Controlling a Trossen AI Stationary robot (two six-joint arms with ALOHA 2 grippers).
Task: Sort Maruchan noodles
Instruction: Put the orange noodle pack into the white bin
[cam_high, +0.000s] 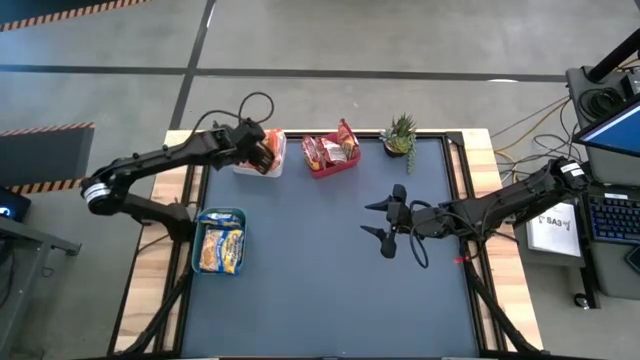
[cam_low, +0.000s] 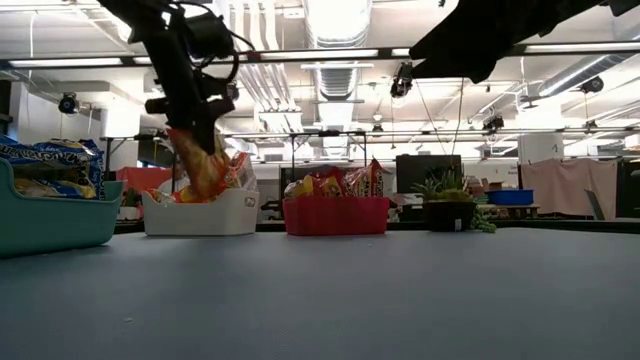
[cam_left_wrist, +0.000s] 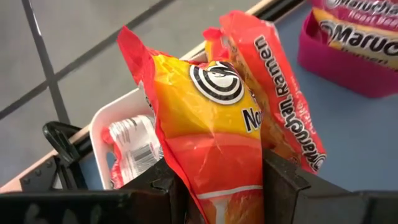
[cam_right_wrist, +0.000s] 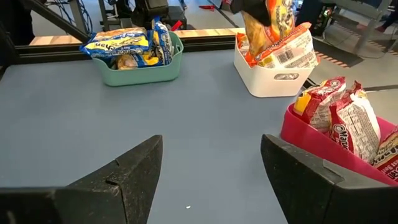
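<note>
Orange packet (cam_left_wrist: 211, 149) – clamped in left end effector (cam_left_wrist: 224, 186) – over white bin (cam_low: 200, 212).

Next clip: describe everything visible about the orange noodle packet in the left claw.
The orange noodle packet is a flat, crinkly, glossy plastic ramen pack, orange-red with a yellow patch and a black-and-white spiral logo. It hangs roughly upright, pinched at one end between the fingers of the left claw, directly above the white bin at the table's far left. Its lower end reaches in among other orange packets standing in that bin; whether it touches them is unclear.
</note>
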